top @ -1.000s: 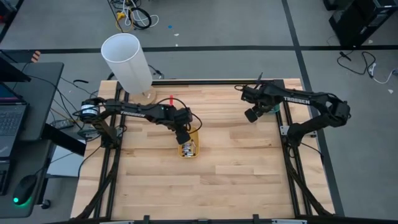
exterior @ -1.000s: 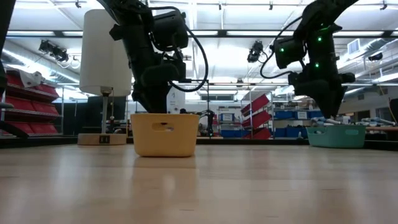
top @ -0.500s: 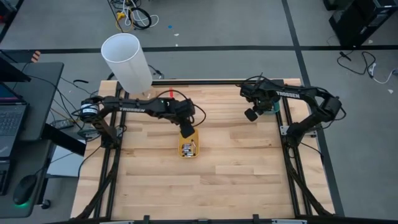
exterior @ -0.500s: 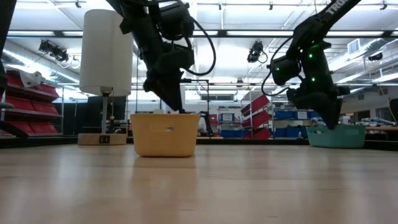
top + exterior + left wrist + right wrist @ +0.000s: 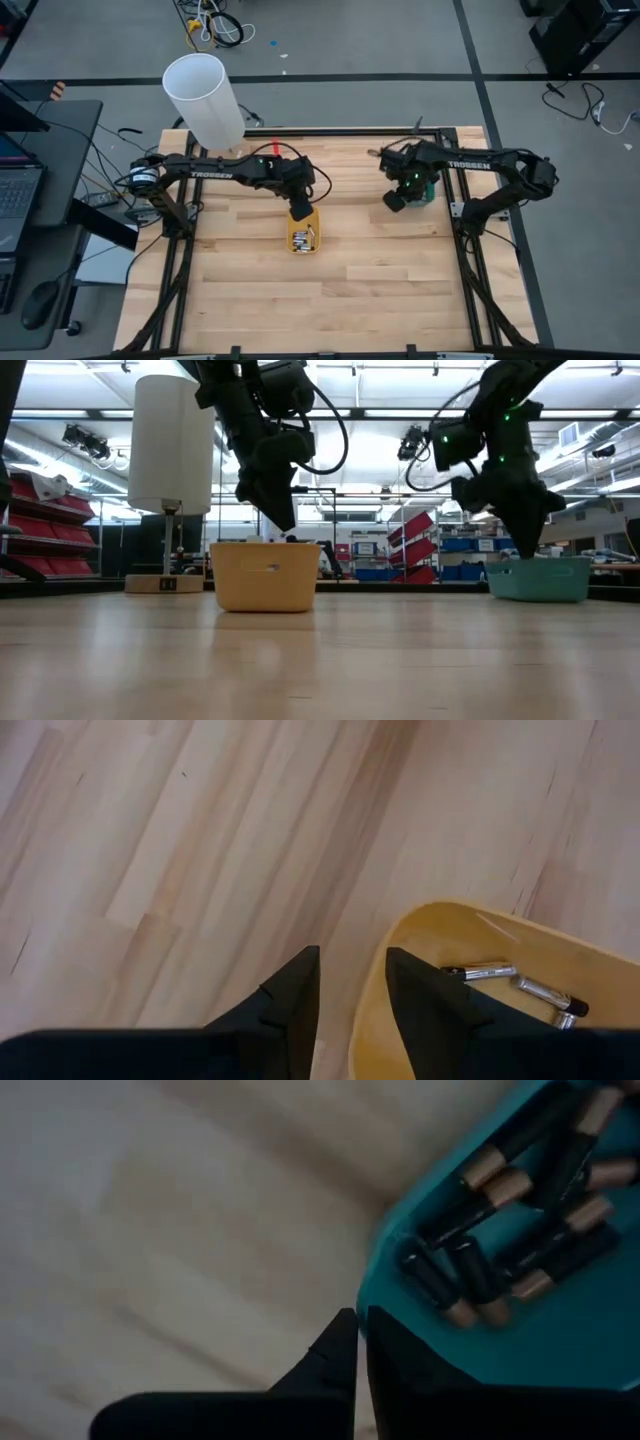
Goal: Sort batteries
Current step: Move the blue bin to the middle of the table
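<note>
- Since the silvery batteries (image 5: 478, 971) lie in the yellow tray (image 5: 265, 575) near the middle of the worktop (image 5: 380, 290), that is the nearest thing to look after. The left hand (image 5: 352, 960) hangs just above the tray's far rim. Its fingers are narrowly apart and hold nothing, one over bare wood and one over the rim.
- Any reach from there should, I judge, go straight down into the tray, clear of the wall, so the light tray is not tipped or pushed.
- Farther back, by the right edge toward the far right corner, the teal tray (image 5: 560, 1340) holds the dark, copper-ended batteries (image 5: 500, 1230) in a loose heap.
- At that tray's wall the right hand (image 5: 358, 1325) is drawn to a thin slit, and it seems to pinch the rim rather than a cell.
- If the tray is to be shifted, a low, slow slide across the wood looks safest. Lifting by one wall would likely tilt it and roll the cells out.
- Release should wait until the tray sits flat.
</note>
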Available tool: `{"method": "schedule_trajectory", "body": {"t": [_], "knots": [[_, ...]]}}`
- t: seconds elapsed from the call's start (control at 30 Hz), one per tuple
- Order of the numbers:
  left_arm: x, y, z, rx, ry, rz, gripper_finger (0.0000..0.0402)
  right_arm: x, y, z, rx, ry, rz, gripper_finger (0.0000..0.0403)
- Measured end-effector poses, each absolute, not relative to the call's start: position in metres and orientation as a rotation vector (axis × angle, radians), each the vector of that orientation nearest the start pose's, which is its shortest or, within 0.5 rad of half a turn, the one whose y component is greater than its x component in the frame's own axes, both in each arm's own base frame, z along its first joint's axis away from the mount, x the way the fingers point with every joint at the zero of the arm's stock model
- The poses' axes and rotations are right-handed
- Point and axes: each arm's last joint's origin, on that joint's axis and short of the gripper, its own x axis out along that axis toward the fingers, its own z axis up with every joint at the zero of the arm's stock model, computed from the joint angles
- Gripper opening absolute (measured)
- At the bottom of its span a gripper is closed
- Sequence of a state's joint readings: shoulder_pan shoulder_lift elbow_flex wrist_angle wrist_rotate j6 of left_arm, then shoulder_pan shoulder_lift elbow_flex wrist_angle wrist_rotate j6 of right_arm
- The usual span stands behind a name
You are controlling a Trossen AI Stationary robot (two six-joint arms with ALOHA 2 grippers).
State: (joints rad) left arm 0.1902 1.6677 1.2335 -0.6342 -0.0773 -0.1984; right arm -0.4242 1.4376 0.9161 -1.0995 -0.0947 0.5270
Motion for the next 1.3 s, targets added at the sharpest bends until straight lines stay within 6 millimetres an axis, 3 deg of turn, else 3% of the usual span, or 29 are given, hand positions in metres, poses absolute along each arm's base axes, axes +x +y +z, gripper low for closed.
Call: {"method": "schedule_trajectory", "body": {"t": [0.5,0.63,0.73,0.87,1.07,1.2,1.3], "knots": [[0.334,0.066,0.233,-0.194,1.044,0.306,0.0133,0.276,0.022,0.193,0.955,1.217,-0.323,0.0011],[0.333,0.066,0.233,-0.188,1.059,0.303,0.0133,0.288,0.048,0.185,0.969,1.201,-0.209,0.0011],[0.330,0.066,0.231,-0.189,1.085,0.303,0.0133,0.289,0.057,0.188,0.978,1.158,-0.222,0.0015],[0.328,0.065,0.230,-0.197,1.114,0.299,0.0133,0.277,0.050,0.204,0.993,1.107,-0.324,0.0016],[0.327,0.064,0.230,-0.220,1.123,0.269,0.0133,0.239,0.011,0.218,0.936,1.162,-0.665,0.0012],[0.328,0.064,0.230,-0.216,1.120,0.276,0.0133,0.222,-0.023,0.214,0.852,1.250,-0.878,0.0012],[0.328,0.064,0.230,-0.217,1.119,0.278,0.0133,0.228,-0.044,0.203,0.818,1.278,-0.871,0.0011]]}}
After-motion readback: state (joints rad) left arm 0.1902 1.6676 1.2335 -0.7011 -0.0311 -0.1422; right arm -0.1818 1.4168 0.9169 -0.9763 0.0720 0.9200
